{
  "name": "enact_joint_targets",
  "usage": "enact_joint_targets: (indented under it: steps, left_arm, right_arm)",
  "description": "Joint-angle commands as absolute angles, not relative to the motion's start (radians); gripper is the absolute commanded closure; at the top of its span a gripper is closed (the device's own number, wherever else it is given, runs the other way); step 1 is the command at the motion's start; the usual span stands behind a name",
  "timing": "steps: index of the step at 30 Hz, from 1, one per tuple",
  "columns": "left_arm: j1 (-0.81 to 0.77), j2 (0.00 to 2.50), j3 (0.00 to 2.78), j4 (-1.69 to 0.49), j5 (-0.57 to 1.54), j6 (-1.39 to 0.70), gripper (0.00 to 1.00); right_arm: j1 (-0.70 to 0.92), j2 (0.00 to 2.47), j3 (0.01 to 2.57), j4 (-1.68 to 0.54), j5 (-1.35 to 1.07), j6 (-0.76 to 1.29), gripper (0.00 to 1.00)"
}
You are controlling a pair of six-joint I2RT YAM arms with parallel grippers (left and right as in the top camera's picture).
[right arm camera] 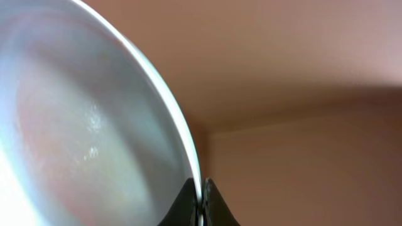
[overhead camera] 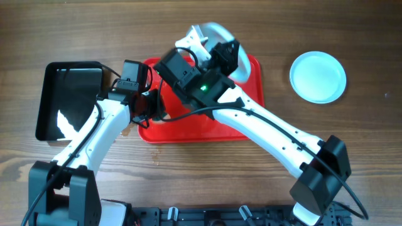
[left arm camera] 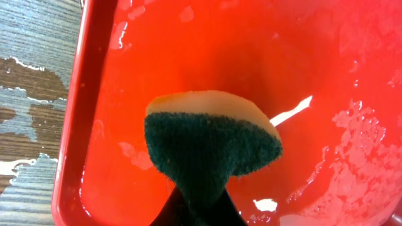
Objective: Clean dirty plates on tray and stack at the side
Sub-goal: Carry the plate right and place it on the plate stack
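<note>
The red tray [overhead camera: 252, 78] lies mid-table, wet with water and foam in the left wrist view [left arm camera: 188, 44]. My left gripper [overhead camera: 152, 104] is shut on a green-and-yellow sponge [left arm camera: 210, 141], held just above the tray's left part; its fingertips [left arm camera: 201, 210] pinch the green pad. My right gripper [overhead camera: 221, 55] is shut on the rim of a pale plate [overhead camera: 212, 31], lifted and tilted over the tray's far edge. In the right wrist view the jaws [right arm camera: 202, 201] clamp the plate's edge [right arm camera: 94, 125]. Another pale plate [overhead camera: 318, 76] lies flat on the table at the right. A third plate is not visible.
A glossy black tray [overhead camera: 69, 94] sits at the left, close to my left arm. The wooden table beside the red tray's left rim has wet patches [left arm camera: 25, 94]. My two arms reach over the red tray and hide most of it.
</note>
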State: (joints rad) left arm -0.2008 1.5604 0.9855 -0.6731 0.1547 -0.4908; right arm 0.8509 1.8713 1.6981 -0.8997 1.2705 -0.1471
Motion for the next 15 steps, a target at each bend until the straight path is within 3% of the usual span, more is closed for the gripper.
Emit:
enact_joint_targets:
  steps: [1, 7, 12, 15]
  left_arm:
    - [-0.193, 1.568, 0.980, -0.673, 0.145, -0.475, 0.96]
    - [-0.193, 1.568, 0.980, -0.673, 0.144, -0.475, 0.96]
    - [-0.194, 1.568, 0.980, -0.650, 0.146, -0.479, 0.96]
    - [-0.194, 1.568, 0.980, -0.653, 0.149, -0.479, 0.96]
  right_arm:
    - [0.812, 1.833, 1.690, -0.994, 0.954, 0.152, 0.96]
    - [0.760, 1.724, 1.705, -1.029, 0.933, 0.245, 0.96]
    - [0.725, 1.666, 1.693, -1.011, 0.493, 0.265, 0.96]
    - [0.688, 1.678, 1.692, -1.060, 0.371, 0.303, 0.96]
